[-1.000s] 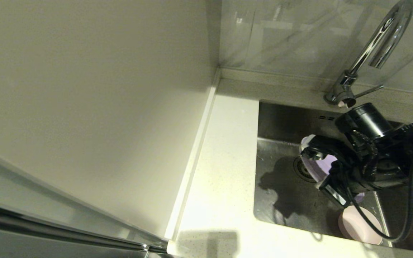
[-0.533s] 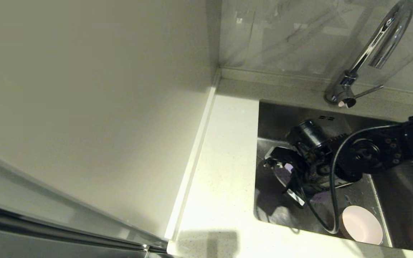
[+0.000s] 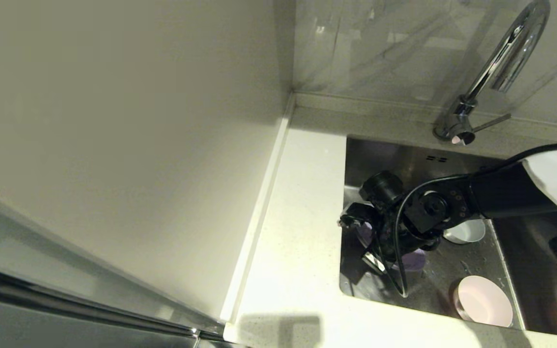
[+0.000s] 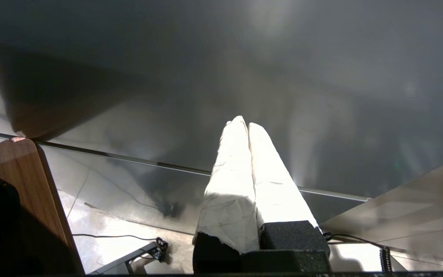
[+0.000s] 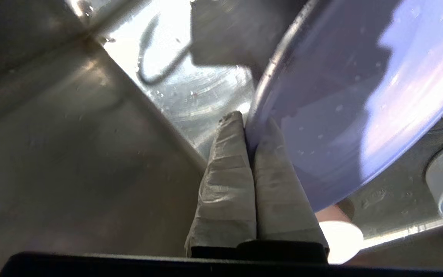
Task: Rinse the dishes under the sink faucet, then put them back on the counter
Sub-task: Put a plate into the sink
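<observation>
White tabletop (image 3: 302, 227) flanked the sink (image 3: 445, 280). I had the right end effector (image 5: 255, 124) clenched on the plate (image 5: 344, 96), tilted near the sink's left wall while being lowered into the sink; the left end effector (image 4: 244, 125) sat closed, empty.

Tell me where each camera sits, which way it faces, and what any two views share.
Head: on the robot's head, looking down at the counter, sink and faucet; the right arm shows, right gripper in the sink.
Left wrist: behind the left gripper, facing a grey panel and floor, away from the sink.
Right wrist: behind the right gripper, its fingers clamped on the plate rim, inside the sink.
Shared by head and right wrist: plate, two bowls.
</observation>
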You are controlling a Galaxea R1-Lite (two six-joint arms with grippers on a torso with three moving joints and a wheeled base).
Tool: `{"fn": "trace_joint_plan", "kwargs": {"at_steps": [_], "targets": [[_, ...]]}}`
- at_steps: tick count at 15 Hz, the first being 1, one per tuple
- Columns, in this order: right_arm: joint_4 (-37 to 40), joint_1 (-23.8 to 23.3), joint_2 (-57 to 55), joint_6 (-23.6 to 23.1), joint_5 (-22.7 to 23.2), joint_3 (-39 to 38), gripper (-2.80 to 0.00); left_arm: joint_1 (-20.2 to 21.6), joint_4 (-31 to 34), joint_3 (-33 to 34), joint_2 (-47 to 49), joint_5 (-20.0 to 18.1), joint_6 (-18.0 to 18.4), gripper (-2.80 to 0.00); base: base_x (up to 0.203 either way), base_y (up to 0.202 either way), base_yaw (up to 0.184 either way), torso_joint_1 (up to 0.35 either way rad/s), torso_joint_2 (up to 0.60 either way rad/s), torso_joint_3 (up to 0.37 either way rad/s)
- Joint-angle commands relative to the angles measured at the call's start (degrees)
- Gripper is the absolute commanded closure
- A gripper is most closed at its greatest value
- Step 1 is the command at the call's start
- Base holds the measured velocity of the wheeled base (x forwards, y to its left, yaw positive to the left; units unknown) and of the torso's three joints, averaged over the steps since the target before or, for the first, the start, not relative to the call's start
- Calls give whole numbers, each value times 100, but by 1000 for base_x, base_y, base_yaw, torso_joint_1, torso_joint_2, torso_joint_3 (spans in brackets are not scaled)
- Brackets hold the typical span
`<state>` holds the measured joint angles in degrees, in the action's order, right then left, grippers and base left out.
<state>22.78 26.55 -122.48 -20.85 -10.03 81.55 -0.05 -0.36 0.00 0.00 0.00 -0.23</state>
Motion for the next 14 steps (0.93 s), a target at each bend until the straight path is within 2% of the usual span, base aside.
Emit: {"fn": "trace_joint_plan", "kwargs": {"at_steps": [1, 6, 8, 10, 12, 14], "targets": [[-24, 35, -299, -7, -25, 116, 0, 0, -8, 18, 0, 0, -3, 0, 0, 0, 0, 0, 0, 0], [-11, 31, -399, 181, -77, 208, 0, 5, 1, 18, 0, 0, -3, 0, 0, 0, 0, 0, 0, 0], [-11, 0, -378, 190, -299, 262, 0, -4, 1, 17, 0, 9, -3, 0, 0, 0, 0, 0, 0, 0], [-2, -134, -107, 219, -563, 244, 0, 5, 1, 18, 0, 0, -3, 0, 0, 0, 0, 0, 0, 0], [62, -360, 219, 231, -614, 125, 0, 5, -6, 18, 0, 0, -3, 0, 0, 0, 0, 0, 0, 0], [370, -572, 445, 230, -786, 31, 0, -2, 1, 18, 0, 0, -3, 0, 0, 0, 0, 0, 0, 0]]}}
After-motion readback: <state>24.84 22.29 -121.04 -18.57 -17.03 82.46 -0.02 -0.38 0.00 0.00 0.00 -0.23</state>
